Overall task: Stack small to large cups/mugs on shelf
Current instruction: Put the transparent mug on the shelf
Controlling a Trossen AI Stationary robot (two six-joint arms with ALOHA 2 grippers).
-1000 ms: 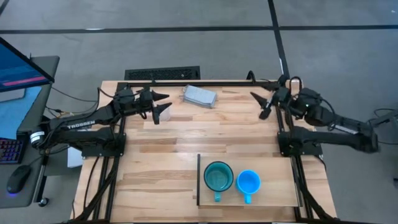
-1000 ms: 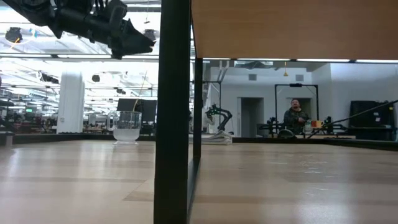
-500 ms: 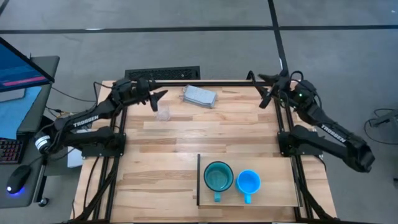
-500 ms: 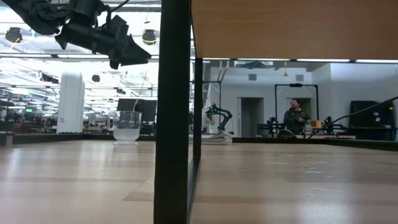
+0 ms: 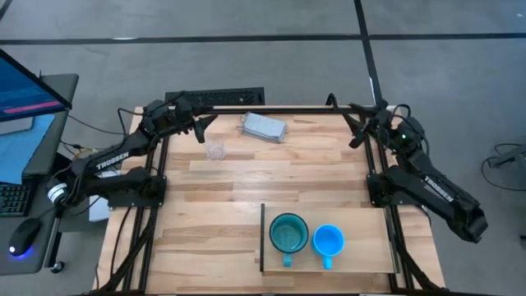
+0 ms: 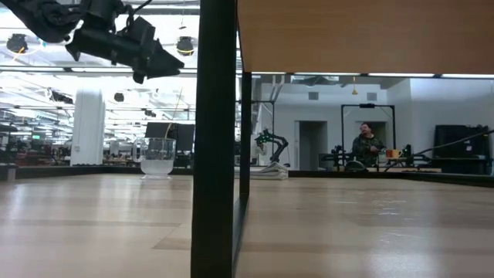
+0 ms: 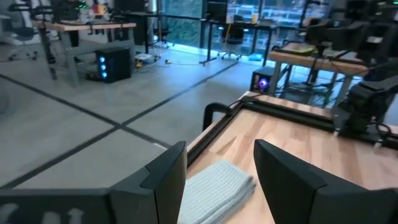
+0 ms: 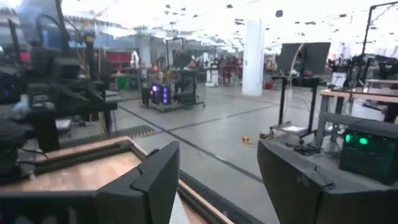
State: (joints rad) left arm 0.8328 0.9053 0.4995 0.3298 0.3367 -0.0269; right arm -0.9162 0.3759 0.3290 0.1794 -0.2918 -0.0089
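Sitting on the shelf (image 5: 362, 261) at 6 o'clock of the table (image 5: 246, 197) are the teal mug (image 5: 288, 233) and the blue mug (image 5: 328, 241), side by side with handles pointing to 6, teal just at 9 o'clock of blue and next to the shelf's thin dark upright edge. The clear cup (image 5: 215, 150) is standing alone near 11 o'clock of the table, well apart from the shelf, with nothing gripping it; in the low view it (image 6: 157, 157) is showing upright on the far wood surface. The folded grey-blue cloth (image 5: 264, 127) is lying at 12 o'clock, at about 2 o'clock of the clear cup, and it is showing between the left fingers in the left wrist view (image 7: 214, 183). The left gripper (image 5: 200, 126) is hanging above the table's 11 o'clock corner, just off the cup toward 11, fingers spread with nothing between them. White "TROSSEN" lettering is reading along the left arm (image 5: 111, 156), and the right arm (image 5: 433, 185) carries the same white lettering. The right gripper (image 5: 359, 129) is hanging at the table's 1 o'clock corner, fingers spread and holding nothing. A person (image 6: 364, 144) is sitting far back in the room.
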